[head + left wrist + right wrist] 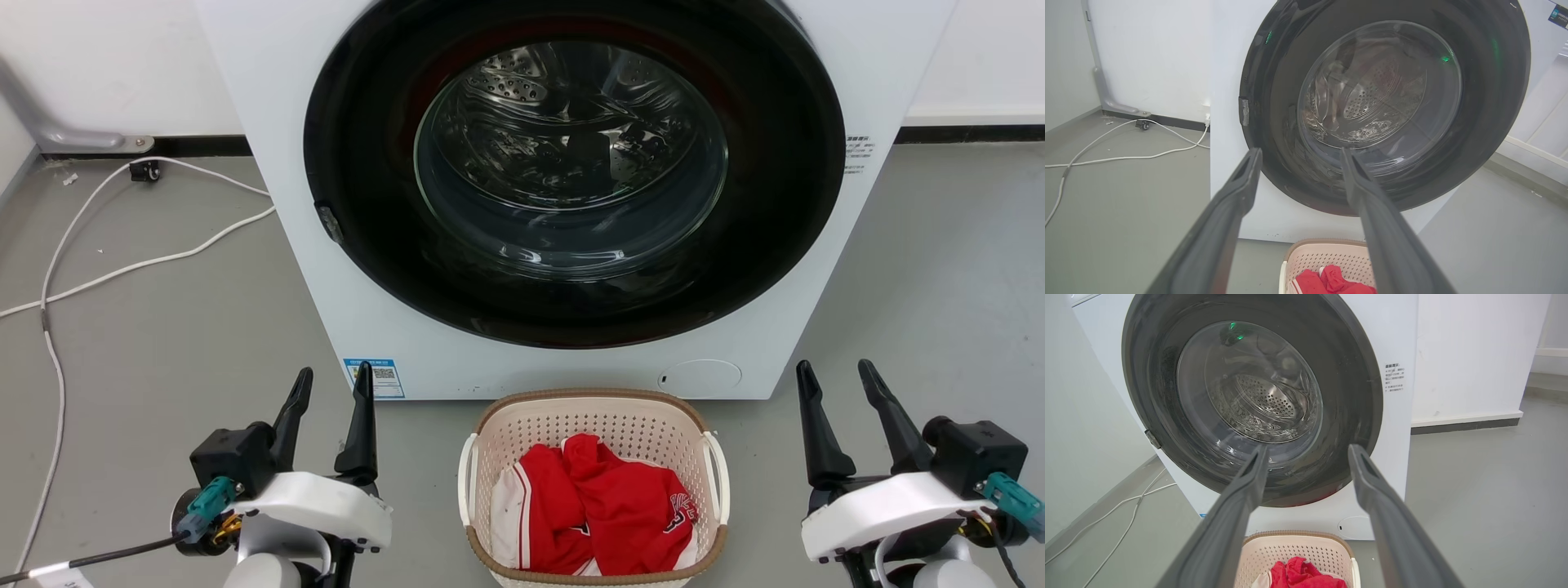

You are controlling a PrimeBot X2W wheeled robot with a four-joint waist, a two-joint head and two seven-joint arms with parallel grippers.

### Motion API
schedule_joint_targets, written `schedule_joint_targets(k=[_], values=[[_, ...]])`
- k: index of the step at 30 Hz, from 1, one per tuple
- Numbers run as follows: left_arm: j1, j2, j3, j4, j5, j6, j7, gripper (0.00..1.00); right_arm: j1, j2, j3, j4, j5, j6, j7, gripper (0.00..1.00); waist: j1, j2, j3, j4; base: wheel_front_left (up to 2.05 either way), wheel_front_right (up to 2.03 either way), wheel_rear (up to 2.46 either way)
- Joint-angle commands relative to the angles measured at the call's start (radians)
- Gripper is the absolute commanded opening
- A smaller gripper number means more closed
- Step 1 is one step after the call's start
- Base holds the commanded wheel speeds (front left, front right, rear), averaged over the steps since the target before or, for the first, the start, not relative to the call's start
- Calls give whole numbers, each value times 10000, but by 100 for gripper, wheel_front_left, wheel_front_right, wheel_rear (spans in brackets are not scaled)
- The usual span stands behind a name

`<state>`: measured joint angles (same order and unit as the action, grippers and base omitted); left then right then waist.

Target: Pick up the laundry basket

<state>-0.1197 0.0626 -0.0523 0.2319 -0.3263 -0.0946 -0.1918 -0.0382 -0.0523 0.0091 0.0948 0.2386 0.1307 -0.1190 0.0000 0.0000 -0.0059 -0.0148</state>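
A cream laundry basket (pixel 604 425) with a brown rim sits on the grey floor (pixel 163 343) at six o'clock, just in front of a white washing machine (pixel 269 98). Red clothes (pixel 620 506) lie inside it. The left gripper (pixel 334 371) at eight o'clock and the right gripper (pixel 834 366) at four o'clock flank the basket without touching it, fingers spread, holding nothing.

Laundry area of a plain interior: white front-loading washing machine (pixel 571 188) on bare grey floor (pixel 163 343) against white walls (pixel 106 65), loose white cable (pixel 147 263) alongside, and a laundry basket (pixel 594 425) holding red garments (pixel 620 506) before it.
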Motion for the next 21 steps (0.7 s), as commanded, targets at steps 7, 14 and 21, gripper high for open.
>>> schedule_joint_targets(k=[7, 14, 21], values=[[-67, 66, -32, -29, 744, 129, -234, 100, -57, 17, 79, -144, -807, 0, -151, 100, 0, 0, -25, -11, 0, 0, 0], [-40, 76, -71, -4, 1319, 183, -373, 100, -37, 22, 117, -172, -1423, -1, -197, 100, 0, 0, -42, -6, 0, 0, 0], [-20, 76, -111, -1, 1851, 256, -517, 100, 18, 27, 169, -202, -1964, -1, -280, 100, 0, 0, -74, -15, 0, 0, 0]])
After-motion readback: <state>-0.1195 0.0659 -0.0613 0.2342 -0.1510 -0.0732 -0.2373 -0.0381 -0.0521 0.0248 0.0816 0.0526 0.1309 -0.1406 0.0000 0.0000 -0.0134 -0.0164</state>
